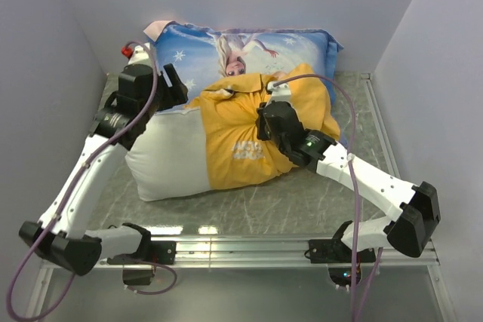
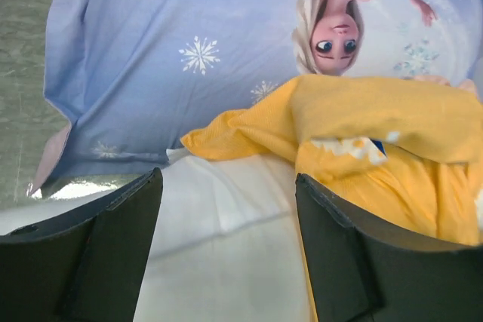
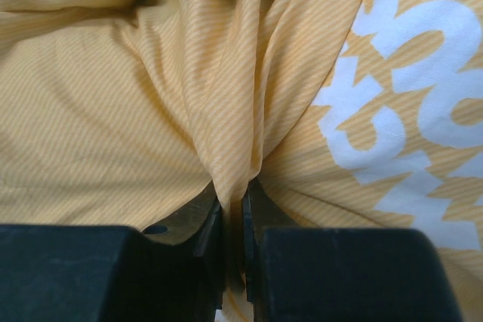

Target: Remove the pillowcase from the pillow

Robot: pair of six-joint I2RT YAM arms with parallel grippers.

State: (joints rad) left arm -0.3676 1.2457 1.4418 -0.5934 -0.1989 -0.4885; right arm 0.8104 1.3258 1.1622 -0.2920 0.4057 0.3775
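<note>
The yellow-orange pillowcase (image 1: 234,141) with white lettering covers the right half of the white pillow (image 1: 166,160); the pillow's left half is bare. My right gripper (image 1: 266,120) is shut on a pinched fold of the pillowcase (image 3: 234,141) at its middle. My left gripper (image 1: 175,84) is open and empty, hovering over the pillow's bare far-left part (image 2: 226,239), just left of the bunched pillowcase edge (image 2: 362,118). A small blue bit (image 2: 377,146) shows at that edge.
A blue Elsa-printed pillow (image 1: 249,50) lies behind, against the back wall, partly under the yellow case; it also fills the top of the left wrist view (image 2: 189,50). Grey walls close in left, right and back. Green-grey table surface (image 1: 302,201) lies in front.
</note>
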